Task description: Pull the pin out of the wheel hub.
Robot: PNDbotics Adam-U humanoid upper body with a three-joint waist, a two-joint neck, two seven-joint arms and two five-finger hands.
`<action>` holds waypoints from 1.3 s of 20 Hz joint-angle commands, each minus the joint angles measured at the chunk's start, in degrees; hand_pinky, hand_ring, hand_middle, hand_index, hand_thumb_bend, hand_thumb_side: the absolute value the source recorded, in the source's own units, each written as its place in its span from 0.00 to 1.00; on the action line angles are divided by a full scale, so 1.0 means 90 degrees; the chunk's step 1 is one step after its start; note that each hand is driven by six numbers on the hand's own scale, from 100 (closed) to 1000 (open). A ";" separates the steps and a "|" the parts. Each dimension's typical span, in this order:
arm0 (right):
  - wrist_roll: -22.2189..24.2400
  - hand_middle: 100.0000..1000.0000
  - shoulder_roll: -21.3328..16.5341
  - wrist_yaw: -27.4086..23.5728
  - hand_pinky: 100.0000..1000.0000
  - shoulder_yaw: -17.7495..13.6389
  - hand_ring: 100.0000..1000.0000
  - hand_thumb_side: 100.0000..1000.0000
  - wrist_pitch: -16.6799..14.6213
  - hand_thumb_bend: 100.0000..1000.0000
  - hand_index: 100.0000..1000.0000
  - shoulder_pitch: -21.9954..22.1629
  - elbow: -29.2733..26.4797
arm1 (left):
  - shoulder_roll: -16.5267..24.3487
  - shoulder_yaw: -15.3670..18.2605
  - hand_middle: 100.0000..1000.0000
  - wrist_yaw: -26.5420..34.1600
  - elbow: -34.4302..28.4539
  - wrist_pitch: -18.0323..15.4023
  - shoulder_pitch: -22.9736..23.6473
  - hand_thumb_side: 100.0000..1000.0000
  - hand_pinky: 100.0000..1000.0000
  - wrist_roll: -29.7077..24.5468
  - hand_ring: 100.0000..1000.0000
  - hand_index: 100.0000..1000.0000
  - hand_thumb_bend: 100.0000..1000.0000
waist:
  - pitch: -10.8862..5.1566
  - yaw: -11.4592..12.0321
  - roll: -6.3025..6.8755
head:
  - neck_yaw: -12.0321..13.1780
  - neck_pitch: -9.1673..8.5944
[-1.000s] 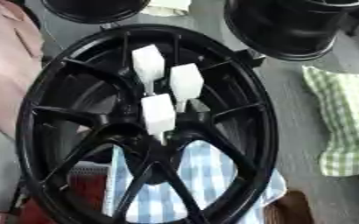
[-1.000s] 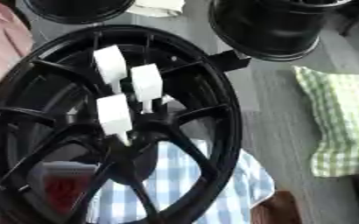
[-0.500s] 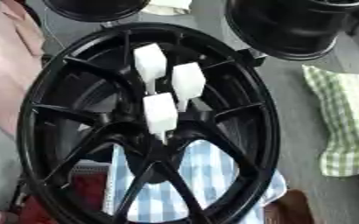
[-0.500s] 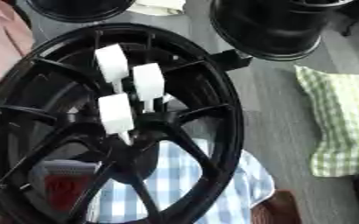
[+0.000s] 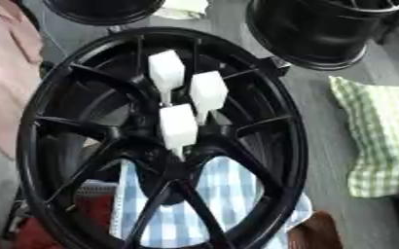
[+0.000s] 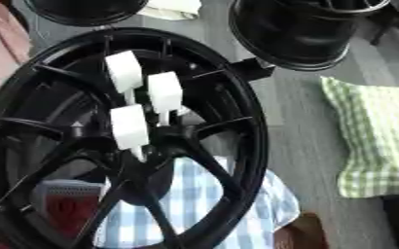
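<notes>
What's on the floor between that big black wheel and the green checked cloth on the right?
Nothing: in the right eye view, only bare grey floor separates the wheel from the green checked cloth.

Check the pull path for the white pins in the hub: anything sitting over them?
Nothing visible does. The three white pins stand up from the centre of the black wheel hub with open space above their heads; the spokes lie below them. Neither hand shows in either view, so the approach cannot be judged.

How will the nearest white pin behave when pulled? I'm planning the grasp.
The nearest white pin looks blocky and stiff, probably easy to pinch. Its thin stem enters the wheel hub, so a sideways tug might jam or bend it. It likely weighs little.
</notes>
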 commanded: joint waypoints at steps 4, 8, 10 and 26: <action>0.0851 0.72 -0.0025 0.0237 0.82 0.0662 0.75 0.45 -0.0520 0.00 0.77 -0.0689 0.0301 | 0.0317 -0.0007 0.64 0.0009 -0.0096 0.0030 -0.0040 0.56 0.76 -0.0041 0.74 0.78 0.34 | -0.0190 0.0012 0.0027 | -0.0018 -0.0130; 0.1168 0.72 0.0235 0.0178 0.82 0.1098 0.76 0.46 -0.0598 0.00 0.77 -0.1117 0.0710 | 0.0341 -0.0016 0.64 0.0009 -0.0096 0.0039 -0.0032 0.56 0.76 -0.0055 0.74 0.78 0.35 | -0.0222 0.0007 0.0017 | -0.0065 -0.0129; 0.1266 0.72 0.0302 0.0135 0.82 0.1252 0.76 0.43 -0.0631 0.00 0.77 -0.1221 0.0807 | 0.0351 -0.0009 0.64 0.0008 -0.0096 0.0037 -0.0020 0.55 0.76 -0.0048 0.74 0.78 0.35 | -0.0237 0.0004 0.0008 | -0.0089 -0.0127; 0.0379 0.74 -0.0124 -0.0660 0.83 0.1774 0.78 0.33 -0.0038 0.00 0.80 -0.0890 -0.0230 | 0.0404 -0.0022 0.64 -0.0010 -0.0096 0.0037 0.0009 0.56 0.76 -0.0083 0.74 0.78 0.35 | -0.0144 0.0086 -0.0120 | -0.0034 -0.0380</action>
